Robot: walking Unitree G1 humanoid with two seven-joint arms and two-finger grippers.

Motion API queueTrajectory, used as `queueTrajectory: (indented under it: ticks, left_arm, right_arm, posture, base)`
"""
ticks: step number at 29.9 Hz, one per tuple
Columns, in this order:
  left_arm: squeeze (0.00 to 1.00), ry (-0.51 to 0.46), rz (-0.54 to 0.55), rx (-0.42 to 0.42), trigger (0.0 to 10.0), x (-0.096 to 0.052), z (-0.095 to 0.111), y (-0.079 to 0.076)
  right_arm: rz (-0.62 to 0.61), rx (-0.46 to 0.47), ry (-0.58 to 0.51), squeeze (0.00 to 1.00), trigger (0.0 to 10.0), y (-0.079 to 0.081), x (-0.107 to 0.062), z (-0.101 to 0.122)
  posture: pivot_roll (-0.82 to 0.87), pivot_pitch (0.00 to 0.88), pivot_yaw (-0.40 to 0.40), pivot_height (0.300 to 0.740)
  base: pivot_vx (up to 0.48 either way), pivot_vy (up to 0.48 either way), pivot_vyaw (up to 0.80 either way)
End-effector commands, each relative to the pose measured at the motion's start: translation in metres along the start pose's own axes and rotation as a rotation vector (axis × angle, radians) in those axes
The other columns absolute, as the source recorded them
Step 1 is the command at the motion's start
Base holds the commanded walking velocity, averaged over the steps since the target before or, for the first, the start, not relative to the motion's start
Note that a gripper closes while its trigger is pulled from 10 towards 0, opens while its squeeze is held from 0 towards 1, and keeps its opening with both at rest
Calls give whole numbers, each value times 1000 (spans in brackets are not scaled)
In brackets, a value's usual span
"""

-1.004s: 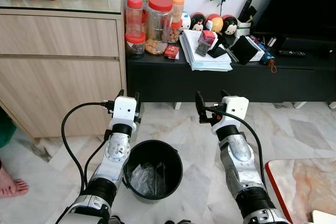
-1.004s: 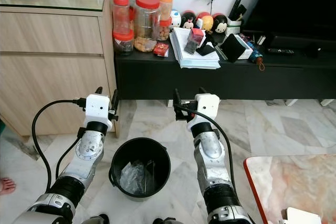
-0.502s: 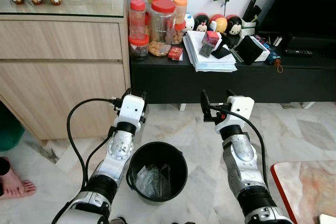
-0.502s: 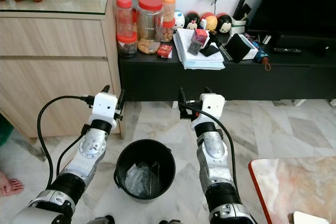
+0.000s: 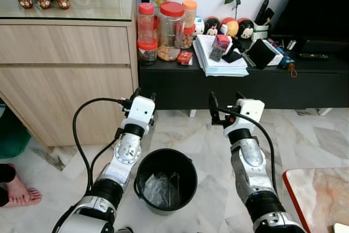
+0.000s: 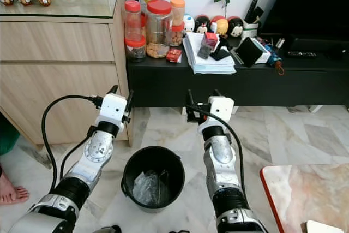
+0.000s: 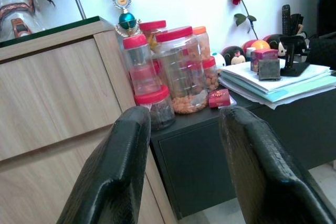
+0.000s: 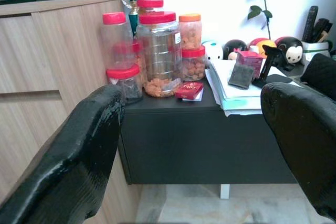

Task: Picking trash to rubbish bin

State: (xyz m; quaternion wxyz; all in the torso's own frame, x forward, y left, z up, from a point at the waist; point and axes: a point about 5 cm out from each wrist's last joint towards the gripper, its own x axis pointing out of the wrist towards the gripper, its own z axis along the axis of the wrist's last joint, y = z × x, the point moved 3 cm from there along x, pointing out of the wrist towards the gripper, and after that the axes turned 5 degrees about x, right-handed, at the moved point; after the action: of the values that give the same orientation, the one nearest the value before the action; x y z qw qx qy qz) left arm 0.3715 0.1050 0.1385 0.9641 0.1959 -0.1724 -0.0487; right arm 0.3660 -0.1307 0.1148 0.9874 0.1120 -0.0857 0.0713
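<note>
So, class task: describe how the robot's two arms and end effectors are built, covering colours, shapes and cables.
Both arms are silver metal with black joint bands and a white boxy wrist housing. A black cable loops from each wrist back along the arm. The left end effector and right end effector each have two long black fingers with a textured, slightly glossy surface.

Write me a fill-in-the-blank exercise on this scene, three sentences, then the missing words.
1. The black bin on the marble floor stands between the robot's two ____.
2. The left gripper and the right gripper both have their fingers ____ and hold nothing.
3. The clear jars on the black cabinet mostly have ____ lids.

Missing words: arms; open; red
</note>
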Motion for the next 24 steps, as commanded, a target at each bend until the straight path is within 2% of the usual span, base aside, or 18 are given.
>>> queueTrajectory:
  ticks: [1, 6, 13, 24]
  left_arm:
    - [0, 5, -12, 0, 10000, 0, 0, -5]
    - [0, 3, -11, -6, 10000, -1, 0, -7]
    - [0, -4, -6, -41, 10000, -3, 1, -8]
    - [0, -6, -15, -47, 10000, -5, 1, -11]
  right_arm:
    - [-8, -4, -11, 0, 10000, -4, 2, 3]
    - [-9, -5, -13, 0, 10000, -4, 1, 3]
    - [-8, -5, -7, 0, 10000, -5, 0, 1]
    - [10, 14, -15, 0, 10000, -1, -1, 1]
  posture:
    - [57, 81, -113, 740]
    - [55, 82, -113, 740]
    - [55, 78, -116, 740]
    - [53, 69, -117, 740]
  base:
    - [0, -244, 0]
    - [0, -244, 0]
    - [0, 0, 0]
    - [0, 0, 0]
